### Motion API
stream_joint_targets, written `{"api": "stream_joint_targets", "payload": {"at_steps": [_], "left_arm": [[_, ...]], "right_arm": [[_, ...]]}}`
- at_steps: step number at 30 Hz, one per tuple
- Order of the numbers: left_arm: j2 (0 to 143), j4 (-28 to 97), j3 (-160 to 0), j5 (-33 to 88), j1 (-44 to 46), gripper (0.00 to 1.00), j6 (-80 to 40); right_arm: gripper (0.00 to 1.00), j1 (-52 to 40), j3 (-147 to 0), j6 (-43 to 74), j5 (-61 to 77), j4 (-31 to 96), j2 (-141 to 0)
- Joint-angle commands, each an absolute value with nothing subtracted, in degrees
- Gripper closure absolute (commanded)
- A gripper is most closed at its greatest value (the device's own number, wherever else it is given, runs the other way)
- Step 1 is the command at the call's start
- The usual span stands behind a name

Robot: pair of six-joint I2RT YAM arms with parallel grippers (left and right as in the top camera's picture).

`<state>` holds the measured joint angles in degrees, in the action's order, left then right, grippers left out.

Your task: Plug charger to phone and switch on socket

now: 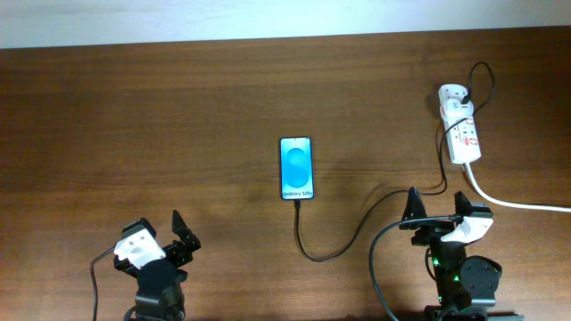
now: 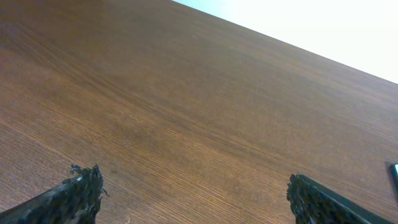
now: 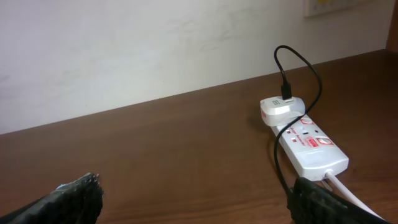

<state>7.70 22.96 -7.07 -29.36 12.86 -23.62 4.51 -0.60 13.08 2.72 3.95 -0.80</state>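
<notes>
The phone (image 1: 297, 168) lies in the middle of the table, its blue screen lit. The thin black charger cable (image 1: 343, 245) meets the phone's near end, loops across the table and runs to a white adapter on the socket (image 1: 460, 130) at the far right. In the right wrist view the socket (image 3: 311, 148) shows red marks, with the cable (image 3: 298, 74) arching into the adapter. My left gripper (image 1: 183, 234) is open and empty at the near left. My right gripper (image 1: 437, 209) is open and empty, near of the socket.
A thick white cord (image 1: 517, 203) runs from the socket off the right edge. A pale wall stands behind the table's far edge (image 3: 155, 99). A sliver of the phone's edge (image 2: 395, 174) shows at the right of the left wrist view.
</notes>
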Motion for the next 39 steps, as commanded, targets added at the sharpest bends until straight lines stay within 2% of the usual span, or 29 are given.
{"api": "stream_joint_targets", "payload": {"at_steps": [1, 11, 13, 14, 18, 20, 23, 39], "left_arm": [[7.5, 23.2, -6.9, -29.8, 13.0, 0.01, -23.7], [6.4, 23.2, -6.9, -29.9, 13.0, 0.01, -23.7], [4.2, 18.5, -6.1, -30.7, 12.1, 0.01, -23.3], [2.0, 15.3, -5.0, -28.4, 10.7, 0.01, -21.6], [0.3, 11.3, -3.6, -7.2, 3.7, 0.01, -1.2], [0.3, 8.6, -2.4, -0.8, 1.6, 0.01, 3.6], [0.3, 2.6, -0.5, -0.5, 1.5, 0.01, 3.3], [0.3, 4.7, -0.5, 0.3, 1.7, 0.01, 3.1]], "right_arm": [[0.01, 4.5, -0.3, 12.4, 3.7, 4.1, -0.3], [0.01, 4.5, -0.3, 12.4, 3.7, 4.1, -0.3], [0.01, 4.5, -0.3, 12.4, 3.7, 4.1, -0.3], [0.01, 4.5, -0.3, 12.4, 3.7, 4.1, -0.3], [0.01, 4.5, -0.3, 12.4, 3.7, 4.1, -0.3], [0.01, 4.5, -0.3, 12.4, 3.7, 4.1, -0.3], [0.01, 4.5, -0.3, 12.4, 3.7, 4.2, -0.3], [0.01, 4.5, -0.3, 12.4, 3.7, 4.1, -0.3]]}}
